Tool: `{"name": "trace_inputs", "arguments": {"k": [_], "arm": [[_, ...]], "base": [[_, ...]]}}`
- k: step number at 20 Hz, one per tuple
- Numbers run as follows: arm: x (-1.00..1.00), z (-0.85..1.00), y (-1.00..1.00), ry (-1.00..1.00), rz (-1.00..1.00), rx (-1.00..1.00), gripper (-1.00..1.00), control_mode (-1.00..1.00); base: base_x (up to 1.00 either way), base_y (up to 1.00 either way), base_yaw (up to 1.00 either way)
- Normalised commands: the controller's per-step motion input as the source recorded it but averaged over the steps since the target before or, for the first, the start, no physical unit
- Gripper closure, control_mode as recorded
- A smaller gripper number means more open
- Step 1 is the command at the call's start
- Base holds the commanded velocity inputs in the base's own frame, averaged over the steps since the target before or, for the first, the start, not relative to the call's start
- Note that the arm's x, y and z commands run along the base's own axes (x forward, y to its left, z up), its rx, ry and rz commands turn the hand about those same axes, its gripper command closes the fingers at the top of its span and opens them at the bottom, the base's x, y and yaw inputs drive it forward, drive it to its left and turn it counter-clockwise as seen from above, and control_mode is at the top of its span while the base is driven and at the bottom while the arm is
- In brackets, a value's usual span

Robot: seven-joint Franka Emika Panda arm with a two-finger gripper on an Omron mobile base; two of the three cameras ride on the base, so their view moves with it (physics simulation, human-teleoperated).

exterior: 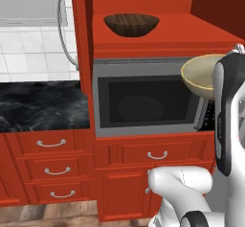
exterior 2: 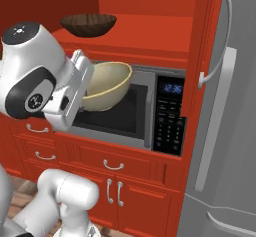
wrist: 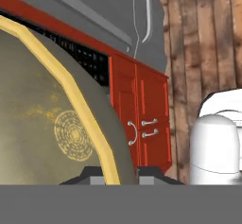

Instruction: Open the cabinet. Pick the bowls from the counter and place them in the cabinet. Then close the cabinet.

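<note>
- While clamped on the rim of the pale beige-yellow glazed bowl (wrist: 52, 124), the two-finger gripper (wrist: 118, 173) has one fingertip on each side of the wall.
- That bowl hangs in the air in front of the grey microwave (exterior: 143, 99), touching nothing else, below the shelf edge.
- Dark brown wood-grained bowl (exterior: 131, 25) sits upright on the open red wooden cabinet's shelf (exterior: 162, 37), toward its left end.
- Black marble-look counter (exterior: 43, 106) lies left of the microwave.
</note>
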Motion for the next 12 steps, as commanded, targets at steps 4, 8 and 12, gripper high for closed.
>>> {"name": "trace_inputs", "arguments": {"k": [4, 8, 12], "arm": [[-0.09, 0.82, 0.0, -0.26, 0.03, 0.0, 1.0, -1.0], [0.2, 0.62, 0.04, -0.07, 0.0, -0.02, 1.0, -1.0], [0.33, 0.59, 0.0, -0.06, 0.0, 0.0, 1.0, -1.0]], "base": [[0.0, 0.0, 0.0], [0.0, 0.0, 0.0], [0.0, 0.0, 0.0]]}}
